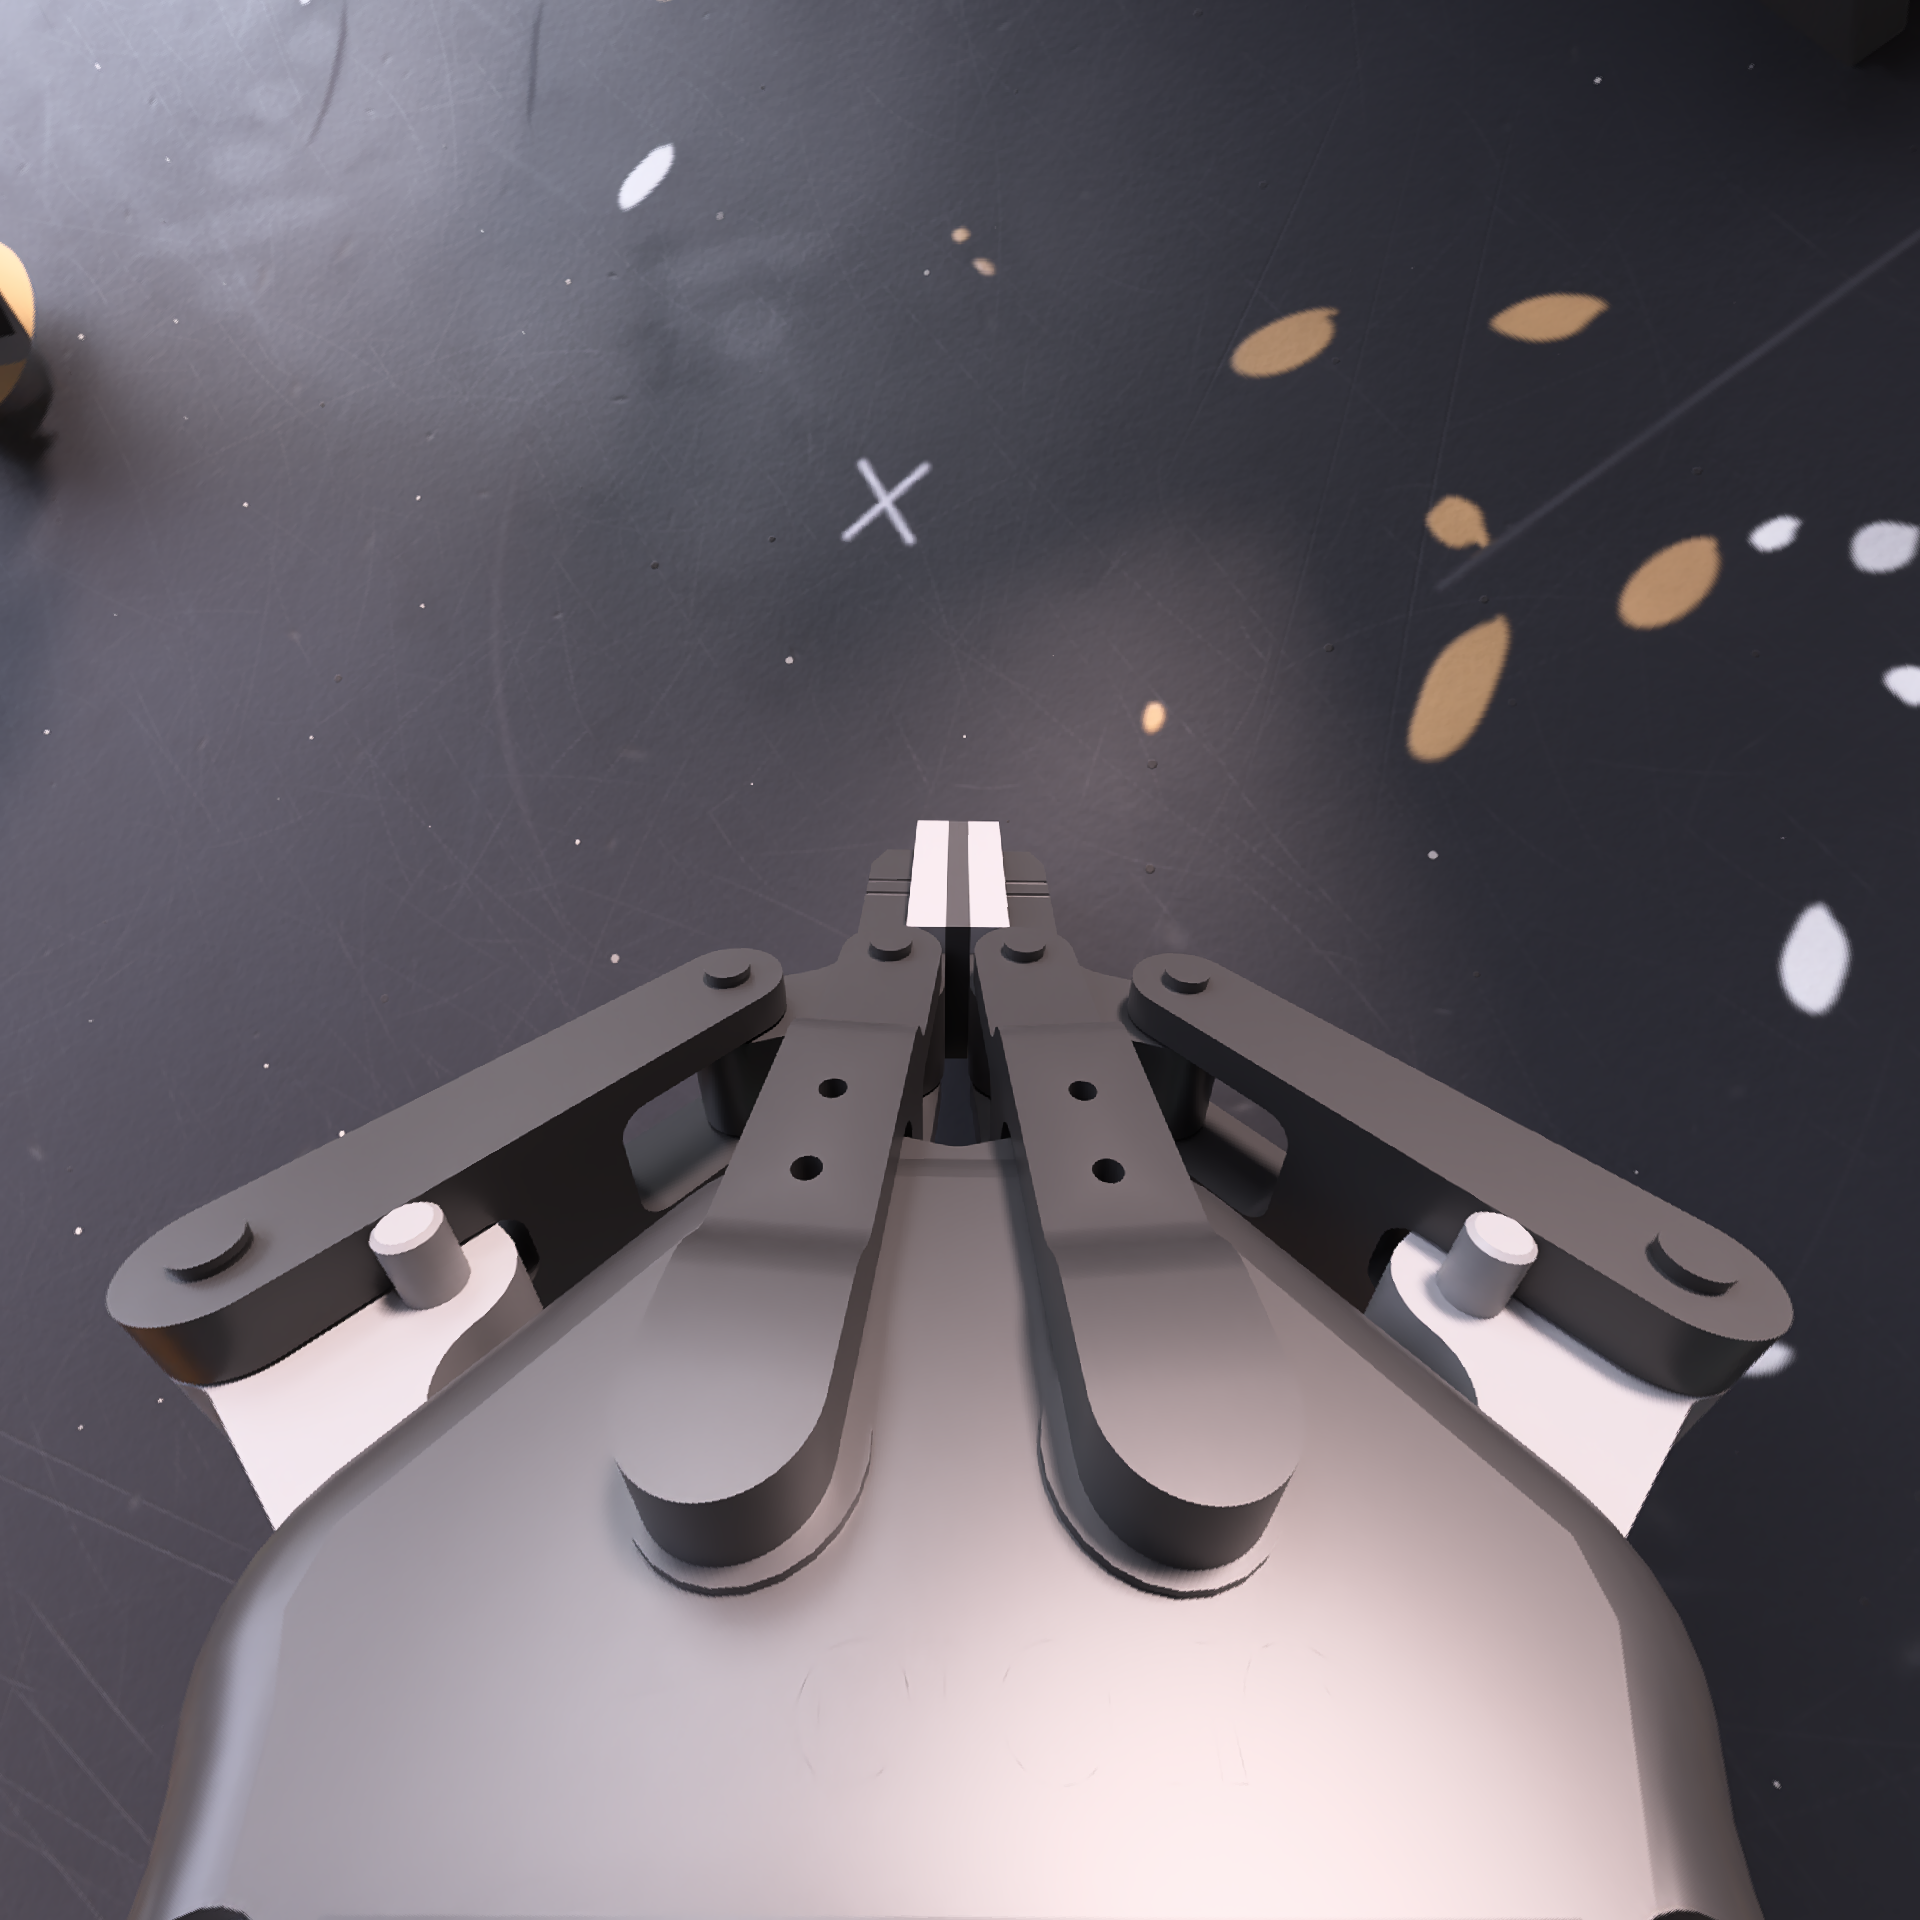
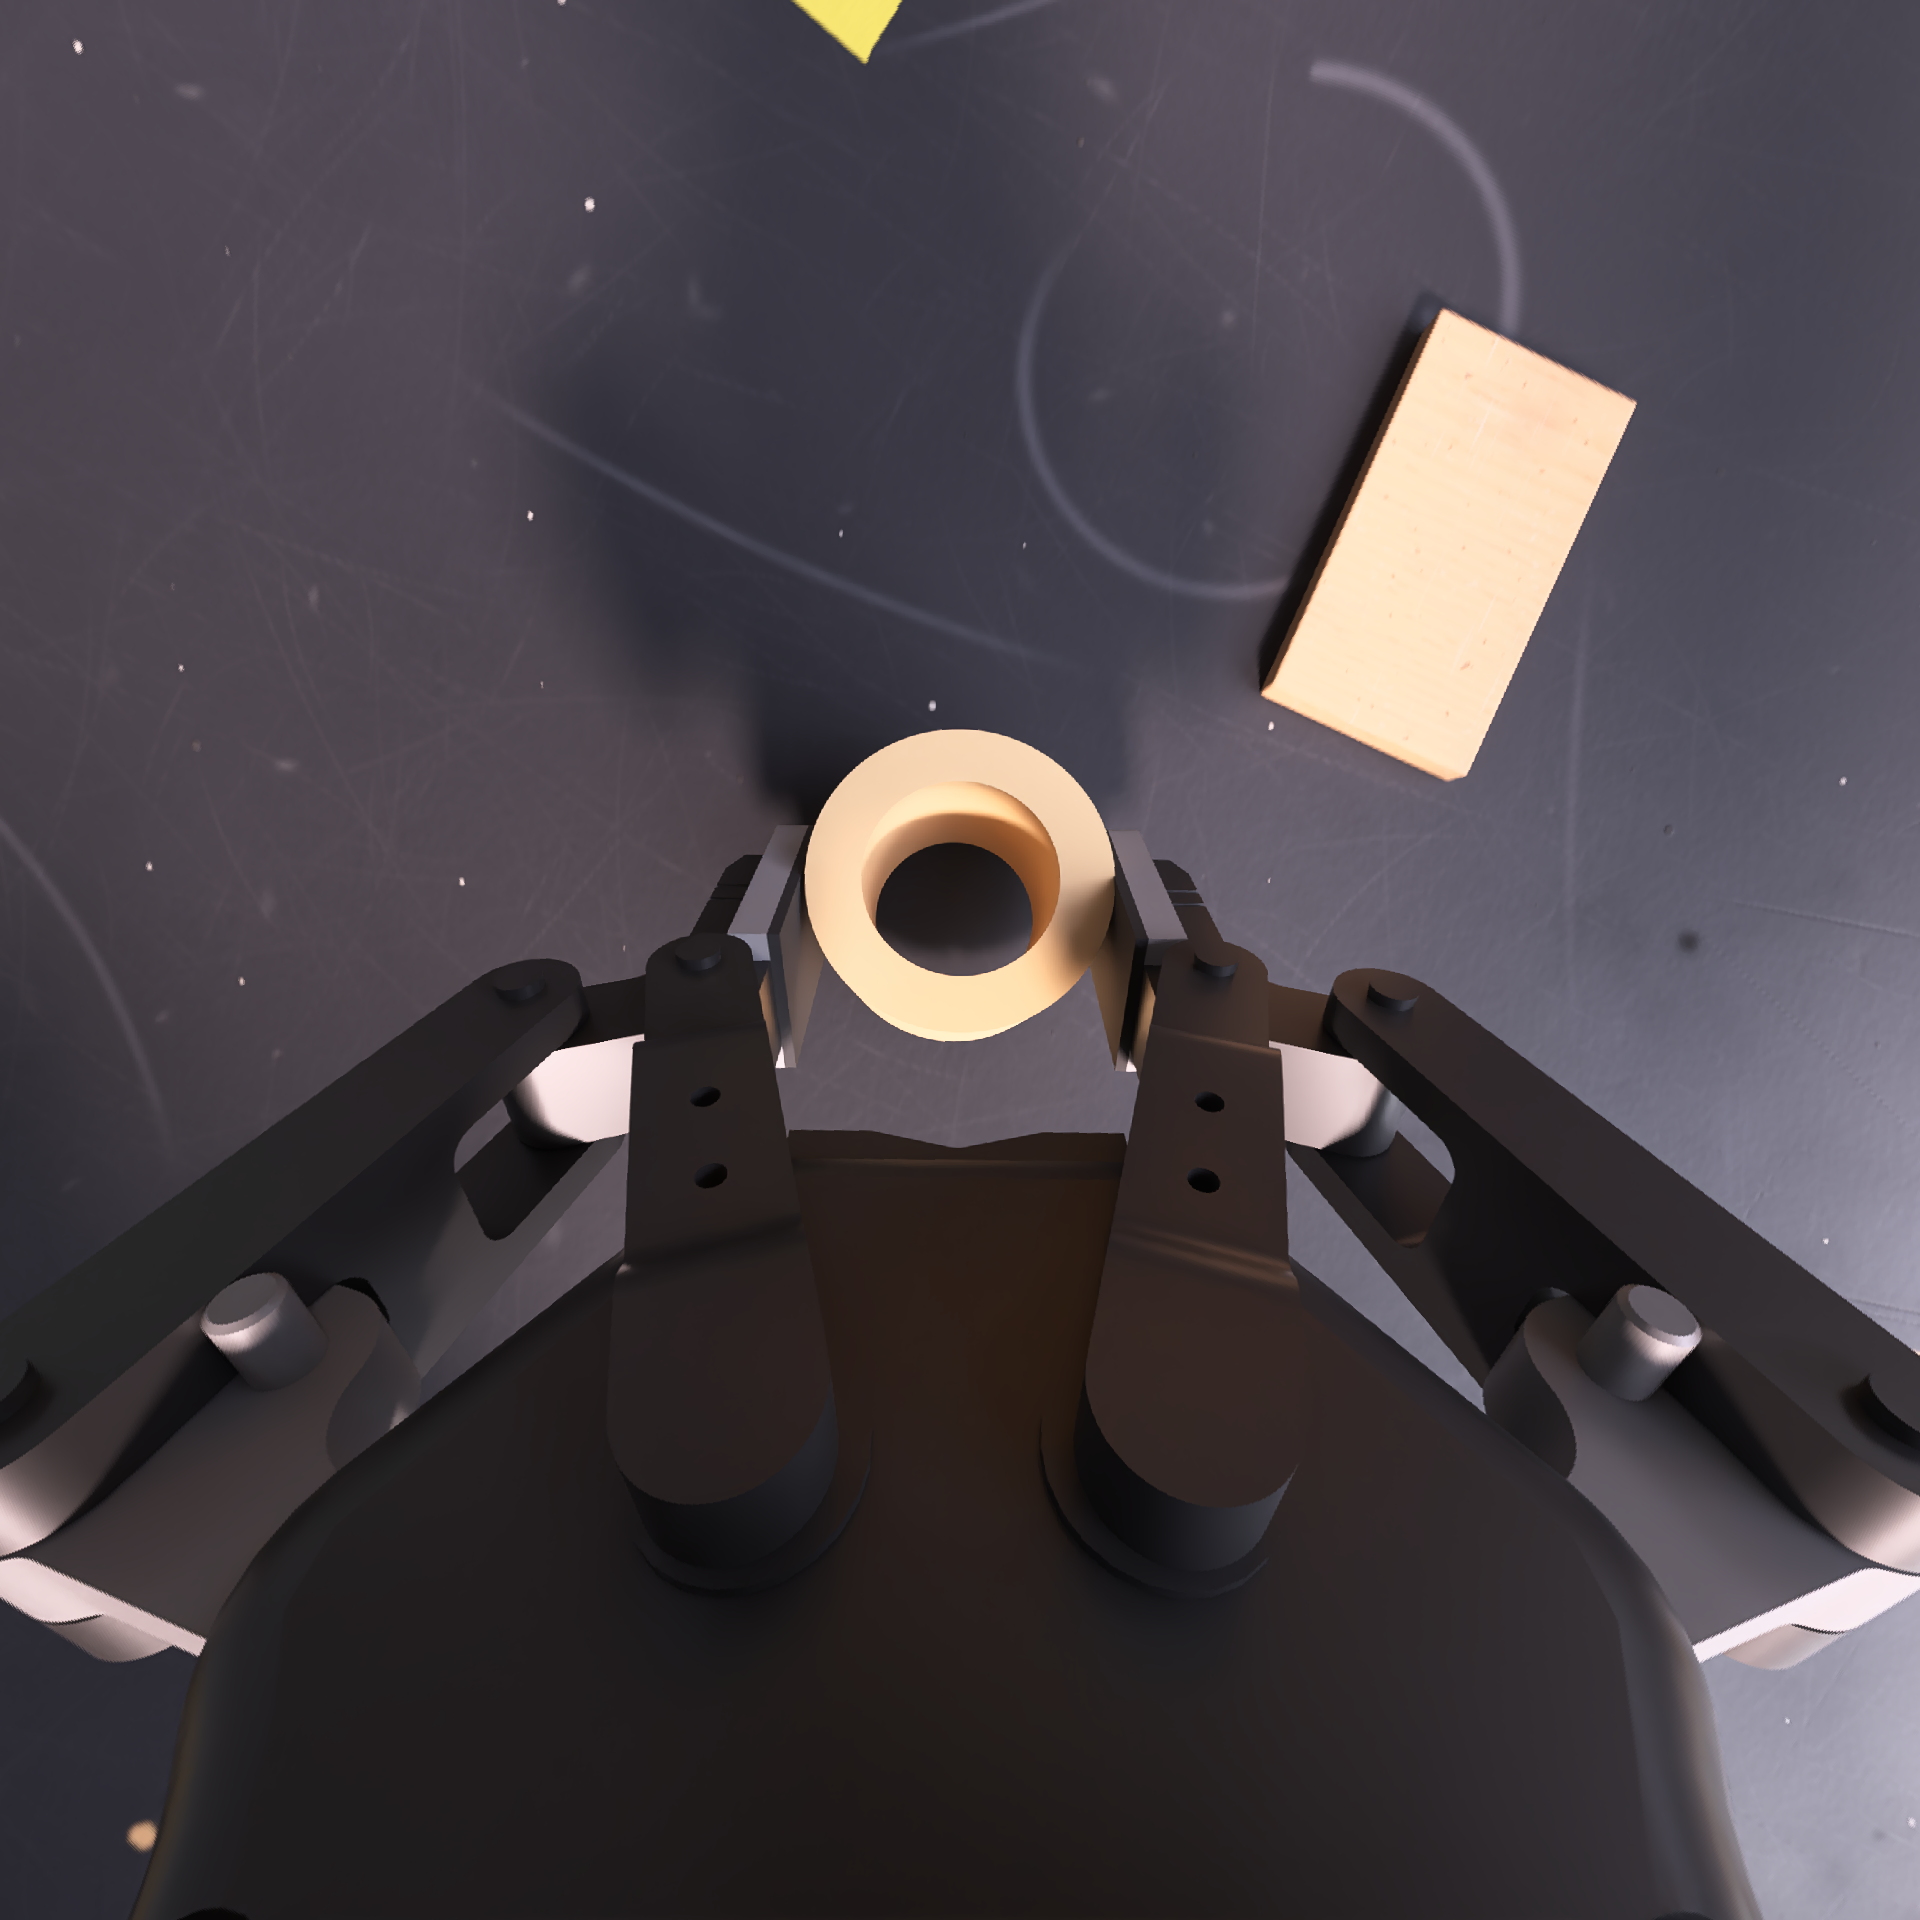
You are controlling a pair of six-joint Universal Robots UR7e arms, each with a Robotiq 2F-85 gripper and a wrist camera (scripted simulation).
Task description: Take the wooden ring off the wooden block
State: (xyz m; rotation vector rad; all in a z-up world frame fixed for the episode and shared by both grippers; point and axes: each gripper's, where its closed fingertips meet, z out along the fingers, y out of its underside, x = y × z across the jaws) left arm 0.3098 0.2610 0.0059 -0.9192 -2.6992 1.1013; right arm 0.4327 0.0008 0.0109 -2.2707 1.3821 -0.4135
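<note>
In the right wrist view my right gripper (image 2: 958, 914) is shut on the pale wooden ring (image 2: 842, 914), with one pad on each side of it. The ring's hole faces the camera. The flat wooden block (image 2: 1449, 545) lies on the dark table to the upper right of the ring, apart from it, with nothing on it. In the left wrist view my left gripper (image 1: 957, 873) is shut and empty above the table. A sliver of a tan object beside a dark part (image 1: 12, 312) shows at that view's left edge.
The dark table (image 2: 416, 520) is scratched and bears curved chalk-like marks. A yellow corner (image 2: 847, 21) shows at the top edge of the right wrist view. In the left wrist view a white cross mark (image 1: 886, 503) and tan and white flecks (image 1: 1460, 686) lie on the table.
</note>
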